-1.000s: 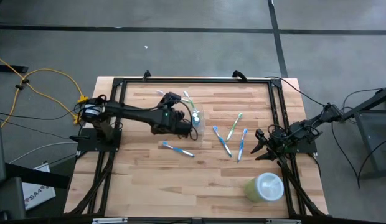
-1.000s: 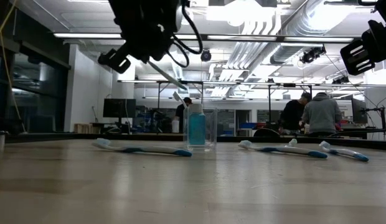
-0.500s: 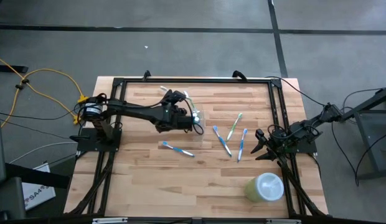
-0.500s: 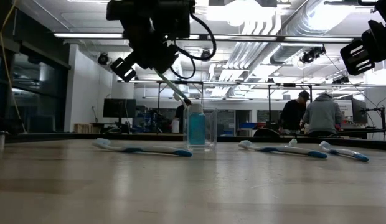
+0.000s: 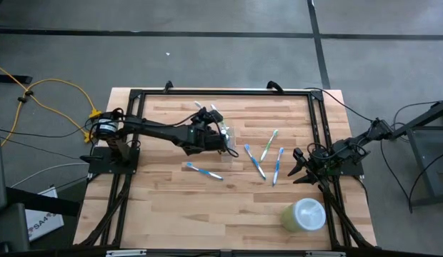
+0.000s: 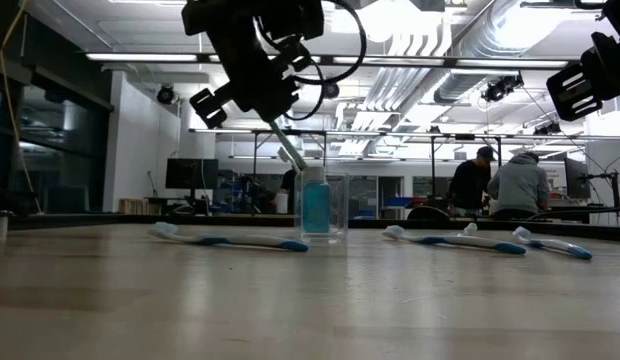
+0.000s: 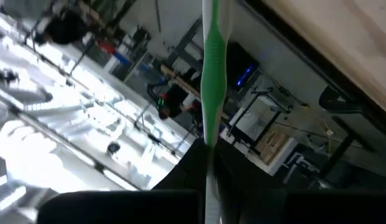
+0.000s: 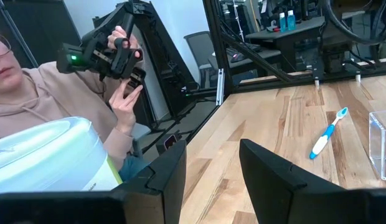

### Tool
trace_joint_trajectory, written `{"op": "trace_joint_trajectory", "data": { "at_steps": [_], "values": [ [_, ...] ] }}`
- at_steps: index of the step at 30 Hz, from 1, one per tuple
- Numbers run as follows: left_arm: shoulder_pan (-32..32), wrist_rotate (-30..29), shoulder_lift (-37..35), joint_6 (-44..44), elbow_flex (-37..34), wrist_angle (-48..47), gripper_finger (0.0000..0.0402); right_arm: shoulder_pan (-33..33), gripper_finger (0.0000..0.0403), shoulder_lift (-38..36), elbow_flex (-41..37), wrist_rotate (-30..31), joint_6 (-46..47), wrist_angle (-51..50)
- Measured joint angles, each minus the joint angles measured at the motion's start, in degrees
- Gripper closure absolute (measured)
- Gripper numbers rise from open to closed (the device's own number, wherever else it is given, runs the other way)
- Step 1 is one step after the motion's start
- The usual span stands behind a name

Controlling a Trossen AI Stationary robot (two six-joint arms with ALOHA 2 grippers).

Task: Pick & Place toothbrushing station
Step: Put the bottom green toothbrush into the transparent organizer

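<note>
Low view: the left gripper [image 6: 275, 118], clamped on a green toothbrush [image 6: 287, 145], hangs just above the clear cup [image 6: 323, 205], brush tip near the rim. Judged step: dropping the brush into the cup. Best done by centring the tip over the opening, lowering, then releasing. Other toothbrushes [image 5: 263, 157] lie on the table [image 5: 207, 207]. The right gripper [image 5: 300, 170] waits at the table's edge, fingers apart, empty.

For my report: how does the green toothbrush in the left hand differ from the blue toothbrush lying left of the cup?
The green toothbrush is gripped and hangs tilted above the clear cup; the blue toothbrush lies flat and loose on the table. Their handle colours differ. Both are thin.
</note>
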Motion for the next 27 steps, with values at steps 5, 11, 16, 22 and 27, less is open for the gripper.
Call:
{"op": "trace_joint_trajectory", "data": {
  "at_steps": [5, 11, 16, 22, 27],
  "values": [
    [0.37, 3.82, 0.00, 5.75, 0.00, 3.78, 0.0399, 0.00, 0.0261, 0.00, -0.02, -0.02, 0.00, 0.00],
    [1.78, 11.02, 0.00, 14.16, 0.00, 6.49, 0.0399, -0.01, 0.0261, -0.02, -0.02, 0.00, 0.00, 0.00],
    [3.79, 16.22, 0.68, 20.01, 0.02, 9.32, 0.0399, -0.01, 0.0261, -0.01, -0.01, 0.00, 0.00, 0.00],
    [5.76, 19.80, 4.16, 27.25, 0.02, 14.27, 0.0399, 0.00, 0.0261, 0.00, 0.00, 0.00, 0.00, 0.00],
    [6.08, 19.65, 5.92, 30.95, 0.02, 18.15, 0.0397, 0.00, 0.0261, 0.00, -0.02, 0.00, 0.00, 0.07]
  ]
}}
